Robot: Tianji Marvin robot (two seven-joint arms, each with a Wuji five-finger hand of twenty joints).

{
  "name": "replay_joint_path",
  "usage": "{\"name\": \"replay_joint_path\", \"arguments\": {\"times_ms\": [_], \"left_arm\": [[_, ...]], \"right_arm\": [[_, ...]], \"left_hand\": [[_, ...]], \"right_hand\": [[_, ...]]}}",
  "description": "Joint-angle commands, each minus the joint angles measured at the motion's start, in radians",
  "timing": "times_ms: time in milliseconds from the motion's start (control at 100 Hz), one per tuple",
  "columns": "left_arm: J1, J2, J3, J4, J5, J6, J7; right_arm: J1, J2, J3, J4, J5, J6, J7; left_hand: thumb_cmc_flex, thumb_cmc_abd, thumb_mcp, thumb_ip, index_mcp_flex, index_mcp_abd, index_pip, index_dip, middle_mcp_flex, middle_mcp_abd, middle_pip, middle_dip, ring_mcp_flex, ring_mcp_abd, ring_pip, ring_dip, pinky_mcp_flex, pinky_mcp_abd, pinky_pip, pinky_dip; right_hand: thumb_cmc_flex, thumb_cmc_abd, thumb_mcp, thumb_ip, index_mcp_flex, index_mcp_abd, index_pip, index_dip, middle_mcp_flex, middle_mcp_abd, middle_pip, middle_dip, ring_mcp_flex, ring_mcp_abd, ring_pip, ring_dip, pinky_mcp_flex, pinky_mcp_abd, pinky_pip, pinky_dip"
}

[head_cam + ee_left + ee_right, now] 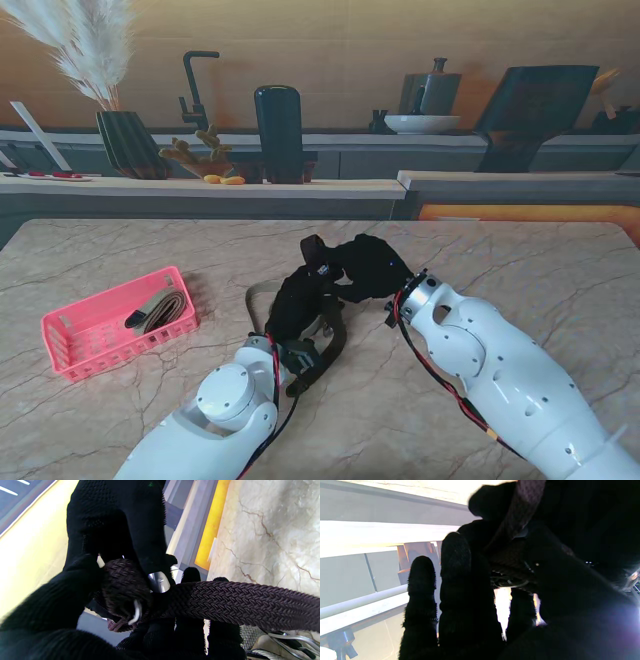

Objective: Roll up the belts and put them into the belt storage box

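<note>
Above the middle of the table, my left hand (298, 300) and right hand (372, 265), both in black gloves, meet on a dark brown braided belt (336, 338). In the left wrist view the belt's end is wound into a small roll (122, 587) with a silver buckle (158, 581) beside it, pinched by the right hand's fingers (120, 522). The strap (237, 602) runs across my left fingers (187, 632). Its free length hangs toward me. The pink storage box (107, 295) stands at the left with a rolled belt (160, 312) inside.
A pale woven belt (255, 293) lies on the marble table under the left hand, also visible as pale woven belt (250, 632). Beyond the table's far edge a counter holds a vase (128, 142), a dark cylinder (279, 132) and kitchenware.
</note>
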Motion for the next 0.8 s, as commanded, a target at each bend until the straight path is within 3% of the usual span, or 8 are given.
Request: {"name": "replay_joint_path", "arguments": {"times_ms": [0, 30, 50, 120, 210, 260, 590, 790], "left_arm": [[-0.003, -0.008, -0.007, -0.064, 0.012, 0.011, 0.0], [-0.002, -0.008, -0.009, -0.066, 0.019, 0.017, 0.007], [-0.002, -0.008, -0.01, -0.069, 0.024, 0.022, 0.012], [-0.001, -0.008, -0.013, -0.074, 0.033, 0.037, 0.02], [-0.002, -0.008, -0.015, -0.076, 0.046, 0.059, 0.024], [-0.004, -0.008, -0.015, -0.073, 0.064, 0.07, 0.029], [-0.043, -0.012, 0.021, 0.0, 0.306, 0.087, 0.082], [-0.062, -0.01, 0.045, 0.044, 0.451, 0.06, 0.11]], "right_arm": [[-0.022, 0.003, -0.012, 0.029, -0.013, 0.008, 0.016], [-0.025, 0.003, -0.01, 0.027, -0.015, 0.01, 0.017], [-0.027, 0.004, -0.008, 0.025, -0.017, 0.011, 0.017], [-0.041, 0.006, 0.008, 0.01, -0.024, 0.013, 0.02], [-0.072, 0.012, 0.043, -0.03, -0.033, 0.011, 0.042], [-0.093, 0.014, 0.067, -0.056, -0.043, 0.006, 0.046], [-0.236, 0.007, 0.249, -0.238, -0.089, 0.008, -0.031], [-0.258, 0.009, 0.309, -0.29, -0.066, 0.048, 0.041]], "left_hand": [[0.15, 0.016, 0.058, 0.035, 0.049, -0.305, 0.116, 0.019, 0.081, -0.098, 0.103, 0.033, 0.067, -0.04, 0.056, 0.03, 0.075, -0.039, 0.075, 0.02], [0.211, 0.042, 0.066, 0.041, 0.054, -0.306, 0.141, 0.023, 0.094, -0.101, 0.122, 0.047, 0.087, -0.047, 0.078, 0.039, 0.099, -0.045, 0.093, 0.017], [0.268, 0.033, 0.07, 0.023, 0.057, -0.307, 0.16, 0.024, 0.118, -0.103, 0.112, 0.096, 0.1, -0.048, 0.095, 0.046, 0.116, -0.047, 0.108, 0.014], [0.379, 0.033, 0.097, 0.019, 0.076, -0.311, 0.2, 0.022, 0.183, -0.105, 0.053, 0.186, 0.16, -0.047, 0.098, 0.149, 0.16, -0.048, 0.144, 0.02], [0.463, 0.058, 0.119, 0.018, 0.097, -0.312, 0.24, 0.036, 0.203, -0.101, 0.064, 0.208, 0.197, -0.054, 0.102, 0.201, 0.195, -0.05, 0.163, 0.034], [0.484, 0.069, 0.116, 0.015, 0.112, -0.315, 0.264, 0.045, 0.211, -0.1, 0.075, 0.21, 0.203, -0.056, 0.099, 0.212, 0.199, -0.044, 0.161, 0.037], [0.506, 0.073, 0.114, 0.01, 0.14, -0.324, 0.318, 0.071, 0.223, -0.103, 0.097, 0.21, 0.211, -0.056, 0.106, 0.246, 0.205, -0.04, 0.162, 0.053], [0.502, 0.062, 0.124, 0.004, 0.134, -0.339, 0.41, 0.134, 0.227, -0.104, 0.106, 0.203, 0.217, -0.054, 0.1, 0.242, 0.21, -0.038, 0.157, 0.048]], "right_hand": [[-0.046, 0.031, 0.056, 0.043, 0.146, 0.072, 0.154, 0.033, -0.031, -0.004, -0.041, -0.007, -0.024, -0.011, -0.015, -0.008, -0.015, 0.002, -0.013, -0.01], [-0.066, 0.023, 0.073, 0.042, 0.147, 0.08, 0.134, 0.045, -0.04, -0.004, -0.039, -0.009, -0.028, -0.011, -0.018, -0.01, -0.016, 0.002, -0.016, -0.009], [-0.082, 0.02, 0.08, 0.042, 0.148, 0.087, 0.116, 0.054, -0.046, -0.002, -0.04, -0.011, -0.034, -0.011, -0.021, -0.011, -0.017, 0.002, -0.017, -0.008], [-0.12, 0.014, 0.096, 0.045, 0.149, 0.108, 0.055, 0.089, -0.07, 0.003, -0.045, -0.015, -0.053, -0.009, -0.03, -0.015, -0.023, 0.005, -0.023, -0.006], [-0.188, 0.03, 0.118, 0.096, 0.127, 0.114, -0.076, 0.185, -0.129, -0.001, -0.068, -0.018, -0.098, -0.016, -0.06, -0.026, -0.046, 0.009, -0.039, 0.004], [-0.213, 0.036, 0.127, 0.139, 0.103, 0.109, -0.103, 0.217, -0.159, -0.002, -0.078, -0.02, -0.117, -0.016, -0.074, -0.032, -0.057, 0.01, -0.046, 0.008], [-0.262, 0.07, 0.068, 0.145, -0.065, 0.134, -0.196, 0.236, -0.341, 0.019, -0.145, -0.039, -0.189, -0.008, -0.15, -0.073, -0.089, -0.002, -0.071, 0.02], [-0.291, 0.074, 0.013, 0.142, -0.172, 0.208, -0.287, 0.233, -0.488, 0.052, -0.194, -0.061, -0.227, 0.033, -0.272, -0.154, -0.093, -0.011, -0.106, 0.015]]}}
